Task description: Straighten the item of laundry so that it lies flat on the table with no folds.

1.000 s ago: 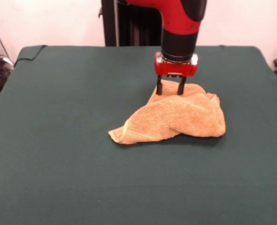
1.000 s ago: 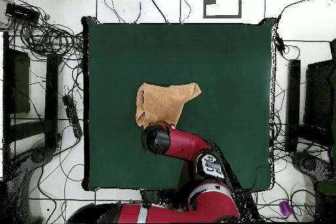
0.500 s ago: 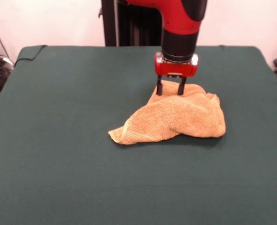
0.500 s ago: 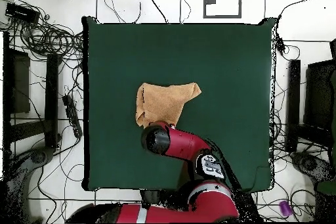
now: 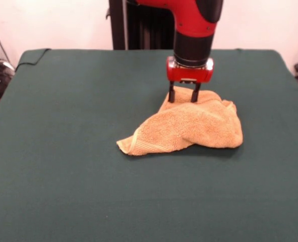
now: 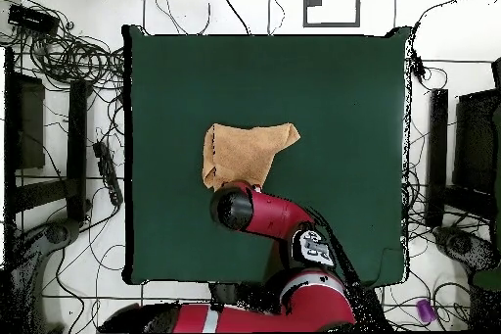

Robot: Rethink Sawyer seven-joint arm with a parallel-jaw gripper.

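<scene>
End effector (image 5: pixel 182 96): two black fingers (image 5: pixel 171 94) pointing straight down, spread apart with a clear gap between them, nothing clamped. Tips sit at the back edge of the towel (image 5: pixel 189 126), either touching the terry or just above it; front view does not settle which. The red wrist housing (image 5: pixel 189 70) is directly above the fingers, upright, with the red and black arm (image 5: pixel 194 25) rising out of the top of the picture.

Towel: orange-tan, not flat. In the front view it lies bunched just below and in front of the end effector, running toward the camera side. The bulk is a rounded heap under and slightly right of the fingers, with a diagonal fold across it. A tapered corner (image 5: pixel 131 143) with a woven band sticks out down-left of the end effector, lying on the desk (image 5: pixel 63 151).

In the overhead view the arm's wrist covers the end effector. The towel (image 6: pixel 247 152) shows as an irregular patch just above the wrist, one corner pointing right, its left edge folded over.

Desk: dark green cloth, towel sits roughly mid-desk, well away from all edges.

Beyond the desk: black pedestal column (image 5: pixel 138 25) behind the end effector, a white wall, and cables (image 6: pixel 68 56) on the floor around the desk.
</scene>
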